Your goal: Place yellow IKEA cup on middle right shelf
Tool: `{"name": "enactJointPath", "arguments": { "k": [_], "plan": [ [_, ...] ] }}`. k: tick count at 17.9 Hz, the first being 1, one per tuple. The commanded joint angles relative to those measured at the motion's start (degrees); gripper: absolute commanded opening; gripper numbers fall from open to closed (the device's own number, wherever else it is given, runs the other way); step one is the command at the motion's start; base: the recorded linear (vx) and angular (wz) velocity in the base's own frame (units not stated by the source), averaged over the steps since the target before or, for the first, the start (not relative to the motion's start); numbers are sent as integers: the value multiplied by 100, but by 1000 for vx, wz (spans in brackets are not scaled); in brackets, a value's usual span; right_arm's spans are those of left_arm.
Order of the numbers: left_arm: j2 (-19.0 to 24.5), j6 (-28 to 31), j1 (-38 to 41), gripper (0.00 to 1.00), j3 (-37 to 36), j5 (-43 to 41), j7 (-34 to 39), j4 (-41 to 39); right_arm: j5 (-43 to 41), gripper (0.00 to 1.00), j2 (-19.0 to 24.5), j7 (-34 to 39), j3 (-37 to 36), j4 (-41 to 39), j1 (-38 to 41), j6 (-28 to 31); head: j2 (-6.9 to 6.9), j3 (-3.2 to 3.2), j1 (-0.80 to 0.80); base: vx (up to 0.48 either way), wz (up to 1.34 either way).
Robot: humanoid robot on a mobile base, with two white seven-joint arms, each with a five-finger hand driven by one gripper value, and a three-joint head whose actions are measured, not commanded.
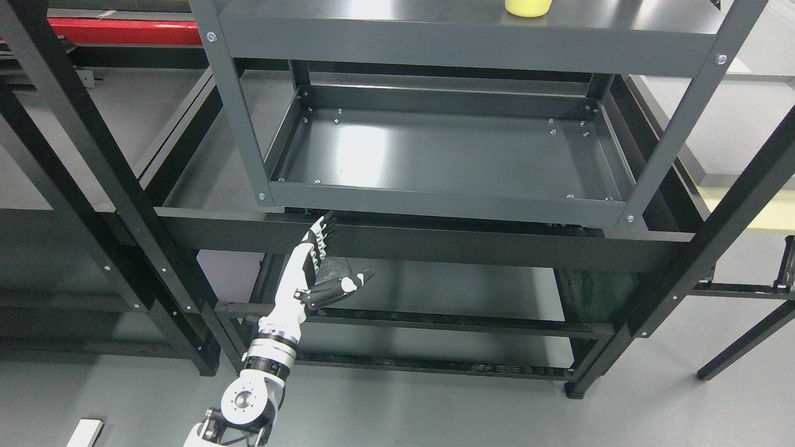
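A yellow cup (528, 7) stands on the upper shelf (435, 25) of the grey metal rack, right of the middle; only its base shows at the picture's top edge. My left hand (329, 264) comes up from the bottom left, below the rack's lower tray (435, 155). Its fingers are spread and straight, the thumb sticks out to the right, and it holds nothing. The hand is far below and left of the cup. My right arm does not show.
A black frame (428, 242) with crossbars surrounds the grey rack. Slanting black uprights (93, 155) stand at the left and right (733, 205). A red beam (124, 30) lies at the top left. A pale yellow table edge (770, 211) shows at the right.
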Motion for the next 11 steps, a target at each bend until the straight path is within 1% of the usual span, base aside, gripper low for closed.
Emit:
{"name": "enactJointPath", "arguments": {
  "k": [1, 5, 11],
  "plan": [
    [52, -52, 298, 99, 862, -35, -13, -69, -141, 99, -100, -4, 97, 0, 80, -6, 0, 0, 0, 0, 0],
    [52, -201, 281, 99, 872, -35, -4, -112, -141, 99, -100, -4, 97, 0, 80, -6, 0, 0, 0, 0, 0],
    [52, -184, 316, 99, 881, -35, -13, -130, -141, 99, -100, -4, 97, 0, 80, -6, 0, 0, 0, 0, 0]
  ]
}}
